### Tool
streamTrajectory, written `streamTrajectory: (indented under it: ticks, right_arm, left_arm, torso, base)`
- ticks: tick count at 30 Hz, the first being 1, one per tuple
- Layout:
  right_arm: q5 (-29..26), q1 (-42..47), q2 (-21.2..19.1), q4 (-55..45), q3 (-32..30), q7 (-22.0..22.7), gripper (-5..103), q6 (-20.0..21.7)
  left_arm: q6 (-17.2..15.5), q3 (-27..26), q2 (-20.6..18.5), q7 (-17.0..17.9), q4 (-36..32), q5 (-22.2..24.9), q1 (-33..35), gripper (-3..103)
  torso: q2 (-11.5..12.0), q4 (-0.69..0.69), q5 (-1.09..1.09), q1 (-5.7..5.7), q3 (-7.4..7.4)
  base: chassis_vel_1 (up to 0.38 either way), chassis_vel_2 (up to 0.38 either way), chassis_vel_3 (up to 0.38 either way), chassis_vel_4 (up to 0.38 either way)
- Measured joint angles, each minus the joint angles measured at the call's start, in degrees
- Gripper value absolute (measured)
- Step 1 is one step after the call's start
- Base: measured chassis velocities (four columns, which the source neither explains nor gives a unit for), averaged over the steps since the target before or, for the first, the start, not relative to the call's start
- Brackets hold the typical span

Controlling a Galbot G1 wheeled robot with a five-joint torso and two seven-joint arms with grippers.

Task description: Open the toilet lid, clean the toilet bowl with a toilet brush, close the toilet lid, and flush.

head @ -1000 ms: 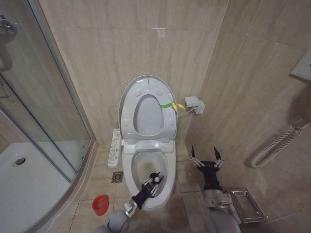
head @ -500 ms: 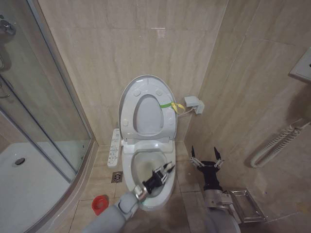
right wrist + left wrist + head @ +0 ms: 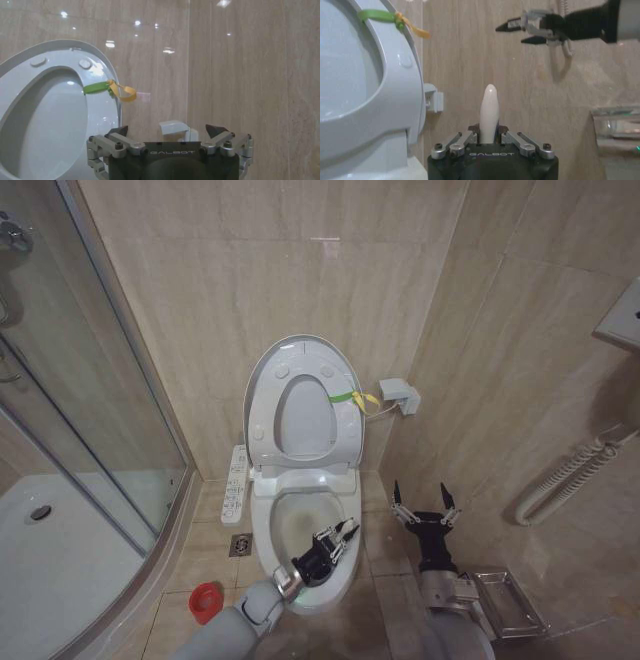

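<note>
The toilet lid stands raised against the wall, the seat ring lying against it and a yellow-green strap at its edge. Below it the toilet bowl is uncovered. My left gripper hangs over the bowl's right front, shut on the thin white handle of the toilet brush; the brush head is hidden. The red holder sits on the floor left of the toilet. My right gripper hovers open and unloaded to the right of the bowl. The lid and strap lie ahead of it.
A glass shower enclosure and white tray take up the left. A control strip and floor drain lie left of the toilet. A wall box, a corrugated hose and a metal rack are on the right.
My left gripper with the brush handle has moved from the bowl's front rim further in and to the right. The right arm has not moved.
</note>
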State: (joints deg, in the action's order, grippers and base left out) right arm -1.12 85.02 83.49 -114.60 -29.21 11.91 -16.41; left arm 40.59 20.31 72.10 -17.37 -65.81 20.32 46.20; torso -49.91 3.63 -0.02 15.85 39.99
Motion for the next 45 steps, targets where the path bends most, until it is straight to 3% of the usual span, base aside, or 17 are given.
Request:
streamTrajectory:
  ticks: [20,30,40,45]
  right_arm:
    - [0.0,0.0,0.0,0.0,0.0,0.0,100,0.0]
    - [0.0,0.0,0.0,0.0,0.0,0.0,100,0.0]
    - [0.0,0.0,0.0,0.0,0.0,0.0,100,0.0]
    - [0.0,0.0,0.0,0.0,0.0,0.0,100,0.0]
  left_arm:
    - [1.0,-1.4,3.7,-0.6,0.1,0.6,-4.6,21]
    - [1.7,-1.3,0.3,-0.7,-0.2,0.5,0.3,21]
    - [2.4,-6.1,-3.1,-0.4,-2.4,-1.2,6.0,21]
    - [3.0,-7.9,-3.4,-0.5,-0.4,-2.5,7.7,21]
  torso:
    - [0.0,0.01,0.01,0.01,0.01]
    - [0.0,0.0,-0.01,0.0,0.01]
    - [0.0,0.0,0.0,0.0,0.0]
    - [0.0,-0.01,0.01,0.0,0.0]
  base:
    - [0.0,0.0,0.0,0.0]
    - [0.0,0.0,0.0,0.0]
    - [0.0,0.0,0.0,0.0]
    - [0.0,0.0,0.0,0.0]
